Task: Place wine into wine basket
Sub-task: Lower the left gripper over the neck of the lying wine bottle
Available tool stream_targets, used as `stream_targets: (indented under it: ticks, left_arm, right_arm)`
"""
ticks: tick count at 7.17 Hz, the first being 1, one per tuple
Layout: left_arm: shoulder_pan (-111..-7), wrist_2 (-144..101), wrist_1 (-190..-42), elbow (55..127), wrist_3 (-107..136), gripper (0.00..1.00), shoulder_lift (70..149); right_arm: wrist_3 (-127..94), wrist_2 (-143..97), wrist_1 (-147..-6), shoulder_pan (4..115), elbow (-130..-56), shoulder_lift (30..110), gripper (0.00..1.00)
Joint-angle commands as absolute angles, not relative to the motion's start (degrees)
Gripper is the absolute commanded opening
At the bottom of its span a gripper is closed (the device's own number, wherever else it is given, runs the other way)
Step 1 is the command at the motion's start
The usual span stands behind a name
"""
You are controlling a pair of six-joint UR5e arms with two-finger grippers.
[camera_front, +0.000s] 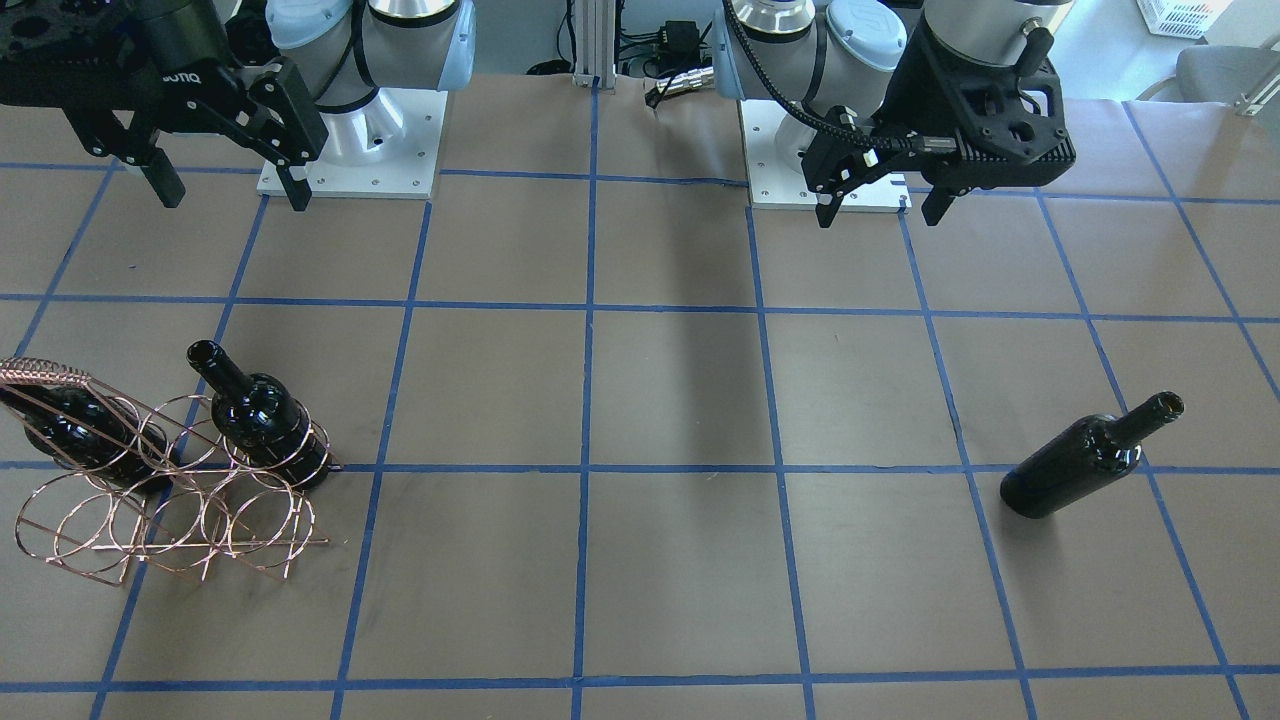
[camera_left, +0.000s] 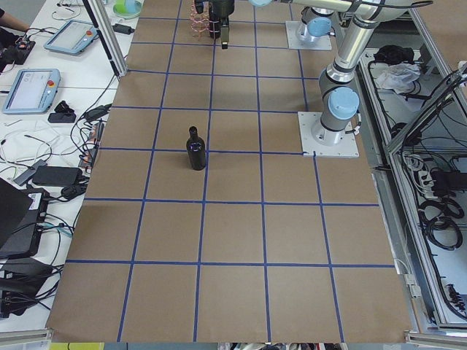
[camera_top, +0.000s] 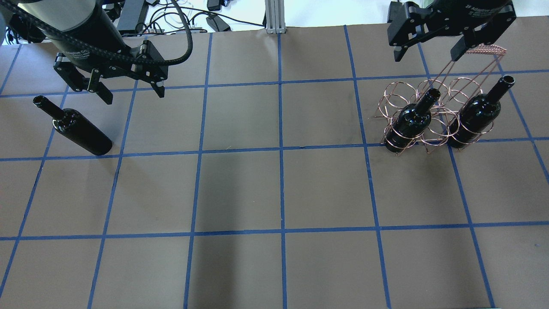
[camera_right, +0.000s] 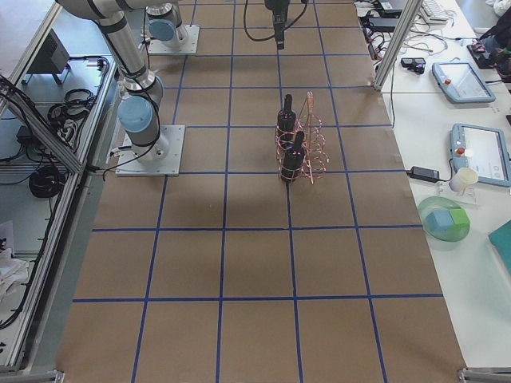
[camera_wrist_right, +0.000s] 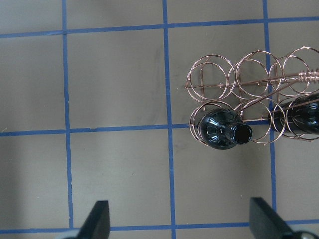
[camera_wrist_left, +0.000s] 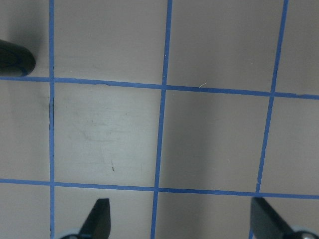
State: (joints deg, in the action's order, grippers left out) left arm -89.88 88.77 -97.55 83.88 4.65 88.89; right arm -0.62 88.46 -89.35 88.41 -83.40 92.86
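Overhead exterior: a glossy near-black glass bottle [camera_top: 81, 132] stands upright on the taped brown table [camera_top: 279, 193], well apart from the copper-wire basket [camera_top: 491, 49], whose round loops hold two matching bottles [camera_top: 409, 122]. Exterior front-facing: both the left gripper [camera_front: 880, 215] and right gripper [camera_front: 235, 198] hang with fingers [camera_front: 296, 192] spread wide, gripping nothing.

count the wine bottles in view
3. One bottle and a second stand in the wine basket on the robot's right; the third bottle stands alone on its left. None seems hidden.
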Motion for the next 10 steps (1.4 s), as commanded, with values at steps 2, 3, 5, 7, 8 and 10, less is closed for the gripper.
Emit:
stream_targets:
  ticks: [2, 3, 5, 7, 8, 10]
  left_arm:
    - [-89.3, 88.9, -97.4, 85.3, 4.2, 1.0, 88.3]
    - [-87.2, 88.8, -96.3, 85.6, 0.8, 1.0, 88.5]
    - [-76.2, 88.8, -94.7, 86.6, -15.0, 1.0, 88.8]
    - [-63.7, 88.9, -90.1, 88.1, -30.5, 1.0, 91.9]
    - [-60.4, 88.8, -87.0, 88.8, -35.1, 1.0, 93.9]
    - [-58.7, 88.8, -80.1, 90.6, -36.5, 1.0, 98.1]
  right_arm:
    - [-0.6, 89.1, -89.5, 88.4, -84.4, 93.1, 1.0]
    - [-0.6, 89.2, -89.4, 88.4, -84.4, 93.1, 1.0]
    - [-0.8, 89.4, -89.0, 88.4, -84.4, 93.1, 1.0]
    - [-0.8, 89.4, -89.0, 88.4, -84.4, 93.0, 1.0]
    - [-0.8, 89.5, -89.0, 88.4, -84.4, 93.0, 1.0]
    - [-0.8, 89.6, -89.0, 88.4, -84.4, 92.9, 1.0]
